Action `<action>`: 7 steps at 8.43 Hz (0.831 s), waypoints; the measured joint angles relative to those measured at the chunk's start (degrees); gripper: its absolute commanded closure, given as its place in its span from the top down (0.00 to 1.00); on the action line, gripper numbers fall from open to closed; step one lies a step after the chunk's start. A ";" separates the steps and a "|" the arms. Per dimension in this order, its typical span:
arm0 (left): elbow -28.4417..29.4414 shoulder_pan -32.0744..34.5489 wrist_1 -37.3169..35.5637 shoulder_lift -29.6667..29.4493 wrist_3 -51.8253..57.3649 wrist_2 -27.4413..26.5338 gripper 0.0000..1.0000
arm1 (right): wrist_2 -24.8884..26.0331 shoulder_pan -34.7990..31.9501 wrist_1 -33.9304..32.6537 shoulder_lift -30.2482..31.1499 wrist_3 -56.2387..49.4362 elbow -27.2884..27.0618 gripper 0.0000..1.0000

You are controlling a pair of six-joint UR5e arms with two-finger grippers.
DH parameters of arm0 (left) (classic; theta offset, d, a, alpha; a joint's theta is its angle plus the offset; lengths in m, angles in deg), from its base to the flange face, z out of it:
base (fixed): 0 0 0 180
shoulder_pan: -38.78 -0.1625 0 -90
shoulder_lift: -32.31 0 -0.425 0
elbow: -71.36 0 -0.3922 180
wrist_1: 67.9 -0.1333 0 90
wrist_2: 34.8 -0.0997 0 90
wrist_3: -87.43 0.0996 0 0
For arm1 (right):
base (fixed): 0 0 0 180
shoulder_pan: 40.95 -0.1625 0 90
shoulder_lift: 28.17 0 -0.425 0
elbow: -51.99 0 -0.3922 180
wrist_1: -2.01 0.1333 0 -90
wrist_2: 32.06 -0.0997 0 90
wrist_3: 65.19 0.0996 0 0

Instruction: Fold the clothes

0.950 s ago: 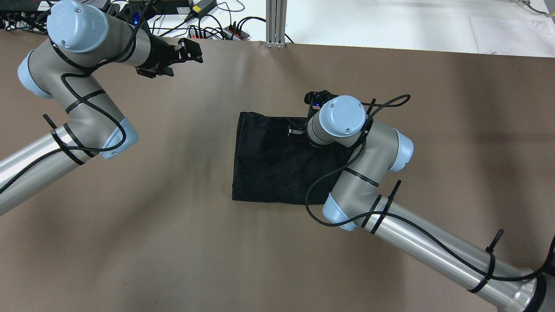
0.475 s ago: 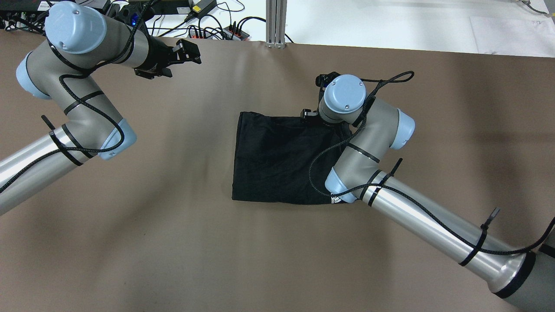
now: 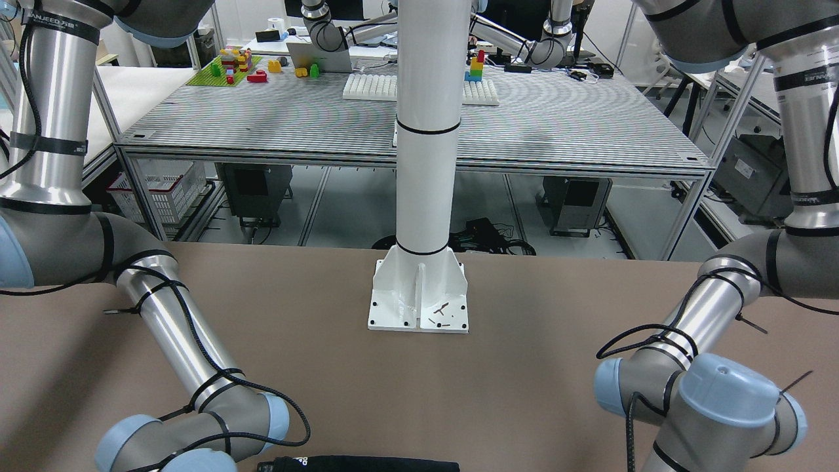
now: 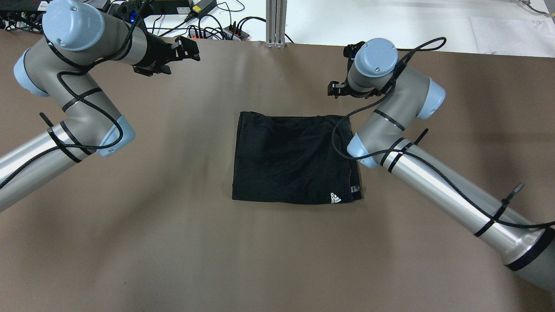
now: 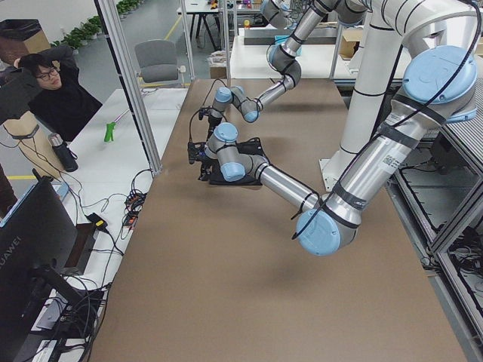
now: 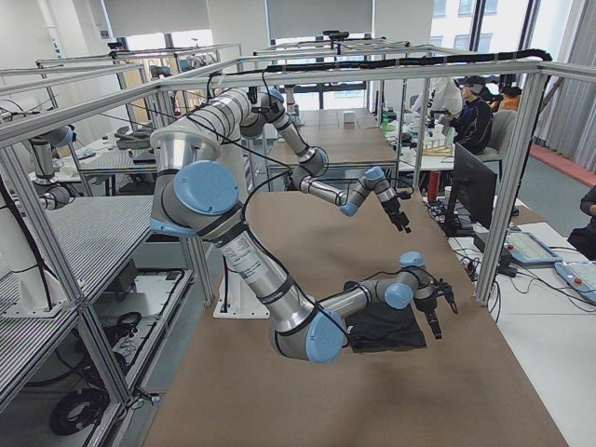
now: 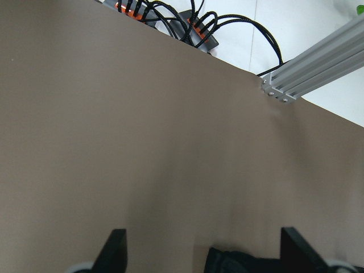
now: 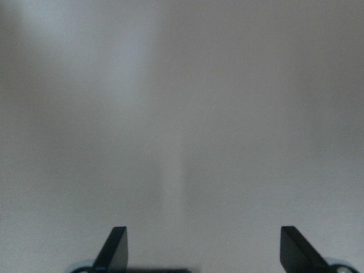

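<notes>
i work at a long brown-topped table (image 4: 173, 251), with a white post (image 3: 427, 131) bolted to it behind me and an aluminium upright (image 4: 275, 21) at its far edge, where power strips (image 4: 217, 31) and black cables lie on a white surface. past the post stands a grey ribbed bench (image 3: 577, 124) carrying coloured toy bricks (image 3: 231, 64), a white basket (image 3: 157, 189) on the floor beneath. daylight comes through tall windows (image 6: 494, 23), and a dark monitor (image 5: 30, 249) sits to my left.

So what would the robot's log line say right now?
black T-shirt: folded, flat on table | left gripper: open, empty, near far table edge | right gripper: open, empty, clear of T-shirt
</notes>
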 measured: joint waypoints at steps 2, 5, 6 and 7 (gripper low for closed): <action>1.49 5.12 -0.30 -0.17 4.83 3.53 0.95 | -4.91 -6.18 -2.49 0.25 -8.33 0.05 0.94; 8.71 17.29 -0.80 0.03 21.49 10.97 0.95 | -8.38 -17.24 -9.91 4.02 -33.07 -1.14 0.94; 10.64 20.30 -2.05 0.21 27.14 11.48 0.95 | -8.63 -20.86 -10.69 6.90 -40.30 -2.42 0.94; 11.70 22.67 -4.44 0.76 35.02 11.04 0.95 | -9.10 -24.69 -11.07 10.10 -46.64 -4.13 0.94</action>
